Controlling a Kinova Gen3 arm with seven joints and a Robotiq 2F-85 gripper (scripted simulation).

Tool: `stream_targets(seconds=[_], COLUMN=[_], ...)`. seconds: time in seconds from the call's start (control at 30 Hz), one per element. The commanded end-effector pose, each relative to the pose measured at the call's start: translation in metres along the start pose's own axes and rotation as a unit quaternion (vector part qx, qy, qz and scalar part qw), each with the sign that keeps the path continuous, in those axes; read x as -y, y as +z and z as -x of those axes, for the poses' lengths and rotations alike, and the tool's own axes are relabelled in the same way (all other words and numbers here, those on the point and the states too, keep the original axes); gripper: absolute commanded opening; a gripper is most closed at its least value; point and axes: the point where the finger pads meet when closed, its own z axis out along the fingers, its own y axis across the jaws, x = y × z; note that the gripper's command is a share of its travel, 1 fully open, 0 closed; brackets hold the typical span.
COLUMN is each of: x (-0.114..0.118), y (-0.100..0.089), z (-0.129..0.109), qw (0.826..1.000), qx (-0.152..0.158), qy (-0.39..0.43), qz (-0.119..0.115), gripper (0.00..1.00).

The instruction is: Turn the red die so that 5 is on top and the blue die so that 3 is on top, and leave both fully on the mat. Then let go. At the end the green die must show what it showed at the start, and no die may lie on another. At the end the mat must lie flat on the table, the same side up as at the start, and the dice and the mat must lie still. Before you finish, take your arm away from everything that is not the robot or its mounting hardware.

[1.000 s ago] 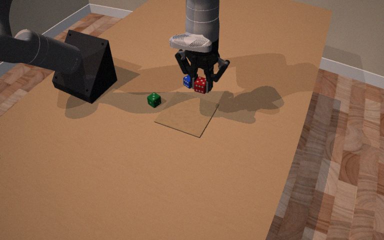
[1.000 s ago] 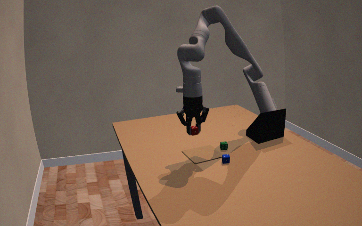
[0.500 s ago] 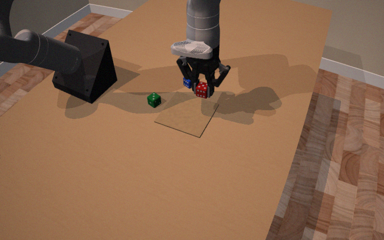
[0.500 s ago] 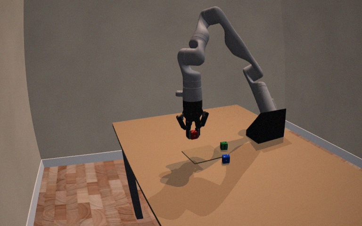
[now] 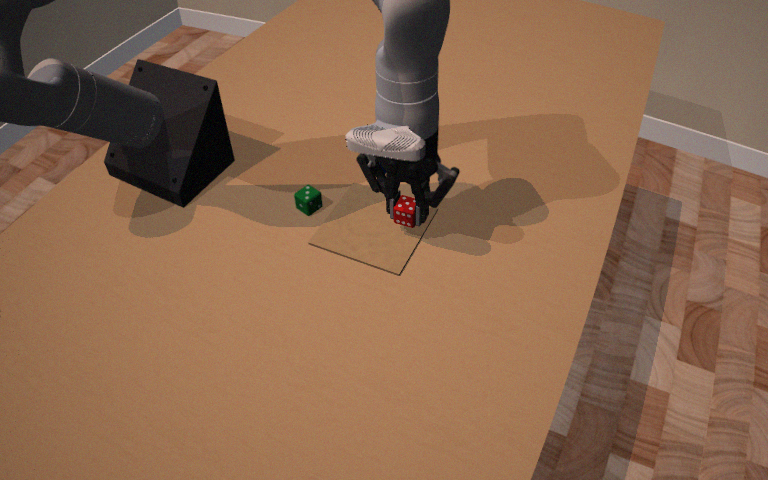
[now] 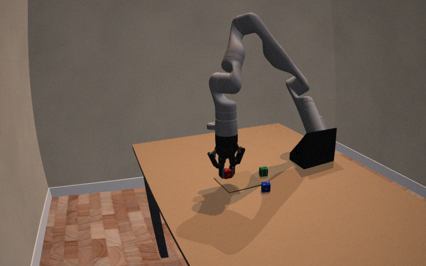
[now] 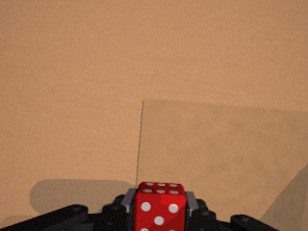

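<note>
My gripper [image 5: 404, 215] points straight down and is shut on the red die [image 5: 404, 210]. It holds the die very low over the far right corner of the thin tan mat [image 5: 370, 232]; I cannot tell if the die touches the mat. In the wrist view the red die [image 7: 160, 214] shows a five-pip face toward the camera, with the mat [image 7: 225, 154] beyond it. The green die [image 5: 308, 199] sits on the table just left of the mat. The blue die [image 6: 265, 186] lies on the table by the mat's edge in the exterior view and is hidden behind the arm in the top view.
The arm's black wedge-shaped base [image 5: 169, 133] stands at the far left of the table. The table's right edge drops to the wooden floor [image 5: 679, 311].
</note>
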Motion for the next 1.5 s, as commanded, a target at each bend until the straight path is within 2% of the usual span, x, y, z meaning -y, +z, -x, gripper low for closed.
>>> stream_targets(seconds=[0.0,0.27,1.47], x=[-0.0039,-0.0039,-0.0039], y=[0.0144,0.022,0.0222], z=[-0.0017,-0.0017,-0.0017], qw=[1.0,1.0,1.0], qx=[-0.004,-0.004,-0.004], qy=[-0.001,-0.001,-0.001], qz=[0.007,0.007,0.007], gripper=[0.26,0.26,0.26])
